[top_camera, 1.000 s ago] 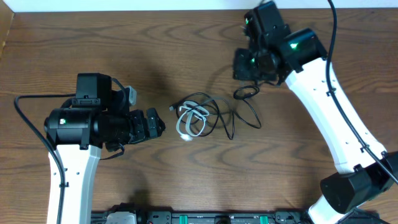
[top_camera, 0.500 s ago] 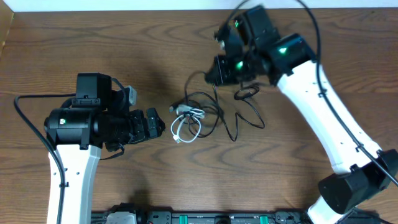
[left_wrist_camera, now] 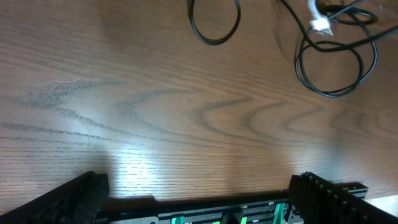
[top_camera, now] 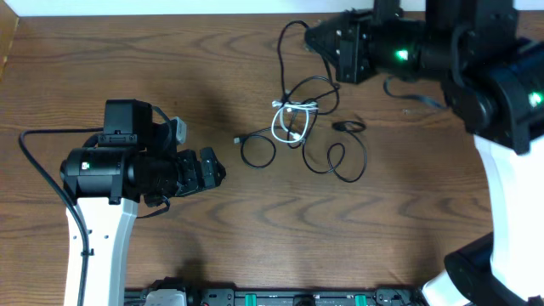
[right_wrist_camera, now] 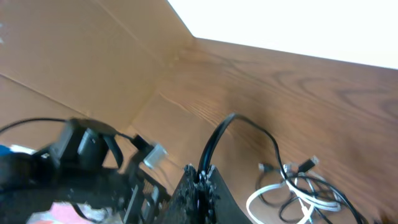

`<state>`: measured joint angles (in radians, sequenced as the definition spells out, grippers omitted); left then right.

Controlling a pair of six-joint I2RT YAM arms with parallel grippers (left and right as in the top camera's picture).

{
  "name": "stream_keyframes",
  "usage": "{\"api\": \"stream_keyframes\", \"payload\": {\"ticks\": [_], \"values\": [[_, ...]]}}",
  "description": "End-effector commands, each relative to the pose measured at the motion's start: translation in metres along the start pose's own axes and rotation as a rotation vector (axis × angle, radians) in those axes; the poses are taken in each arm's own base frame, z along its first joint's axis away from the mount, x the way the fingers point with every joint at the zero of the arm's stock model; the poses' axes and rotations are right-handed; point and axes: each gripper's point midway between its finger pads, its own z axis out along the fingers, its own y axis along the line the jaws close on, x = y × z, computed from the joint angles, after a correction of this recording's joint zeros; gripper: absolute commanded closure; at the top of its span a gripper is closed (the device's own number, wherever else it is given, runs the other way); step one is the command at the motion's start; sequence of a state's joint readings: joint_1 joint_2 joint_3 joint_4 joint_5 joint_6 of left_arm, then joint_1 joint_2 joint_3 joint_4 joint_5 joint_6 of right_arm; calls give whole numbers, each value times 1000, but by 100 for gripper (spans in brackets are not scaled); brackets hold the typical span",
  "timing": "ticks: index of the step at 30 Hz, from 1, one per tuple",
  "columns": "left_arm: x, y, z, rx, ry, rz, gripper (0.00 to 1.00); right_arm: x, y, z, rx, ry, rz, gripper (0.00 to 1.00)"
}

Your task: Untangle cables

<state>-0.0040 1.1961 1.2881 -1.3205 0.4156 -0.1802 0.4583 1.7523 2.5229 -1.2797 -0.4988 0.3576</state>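
1. Up at the far edge of the table (top_camera: 102, 51), my right gripper (top_camera: 313, 37) is pinched fully shut on one black cord (top_camera: 283, 51); that cord arcs out of the fingers toward the left, then drops back toward me into the knot of cables (top_camera: 299, 115)
2. So the bundle lies on the near side of the right fingers and a bit left, with the held cord's long run going far-to-near; the white cable (top_camera: 285, 127) sits in the middle of the knot with black loops around it
3. My left gripper (top_camera: 212, 167) hangs well above the wood with its jaws spread as wide as they go, holding nothing; a small black loop (top_camera: 257, 151) lies just ahead of it, so that's the nearer arm for that end; my guess is it pins the loop while the right pulls away
4. Versus a second ago: the right arm has swung from the knot's right side up to the far edge; the whole bundle got dragged away from me and a touch right, white one included, and it looks more strung out; the left arm hasn't budged
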Motion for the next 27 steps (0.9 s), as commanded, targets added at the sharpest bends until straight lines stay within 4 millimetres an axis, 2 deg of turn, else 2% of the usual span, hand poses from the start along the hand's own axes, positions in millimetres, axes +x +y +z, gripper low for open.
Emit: {"api": "stream_keyframes", "payload": {"ticks": [1, 3, 6, 8, 11, 16, 18, 19, 20, 21, 23, 25, 27], "values": [[-4, -2, -4, -2, -15, 13, 2, 14, -15, 13, 111, 42, -5, 99], [-4, -2, -4, -2, -15, 13, 2, 29, -13, 26, 93, 104, -37, 99], [-4, -2, -4, -2, -15, 13, 2, 60, -2, 49, 24, 221, -210, 99], [-4, -2, -4, -2, -15, 13, 2, 63, -19, 57, 131, 226, -209, 99], [-3, -2, -4, -2, -15, 12, 2, 58, -68, 50, 466, 152, -47, 99], [-4, -2, -4, -2, -15, 13, 2, 74, -71, 57, 480, 210, -53, 98], [-4, -2, -4, -2, -15, 13, 2, 82, -76, 58, 492, 239, -48, 87], [-3, -3, -4, -1, -15, 13, 2, 85, -78, 59, 497, 251, -46, 70], [-4, -2, -4, -2, -15, 13, 2, 89, -80, 61, 503, 266, -43, 59], [-4, -2, -4, -2, -15, 13, 2, 93, -83, 62, 508, 278, -41, 43], [-3, -3, -4, -1, -15, 13, 2, 101, -88, 66, 518, 305, -37, 23], [-4, -2, -4, -2, -15, 13, 2, 109, -93, 69, 529, 335, -32, 14], [-4, -2, -4, -2, -15, 13, 3, 121, -99, 73, 538, 372, -24, 9]]}}
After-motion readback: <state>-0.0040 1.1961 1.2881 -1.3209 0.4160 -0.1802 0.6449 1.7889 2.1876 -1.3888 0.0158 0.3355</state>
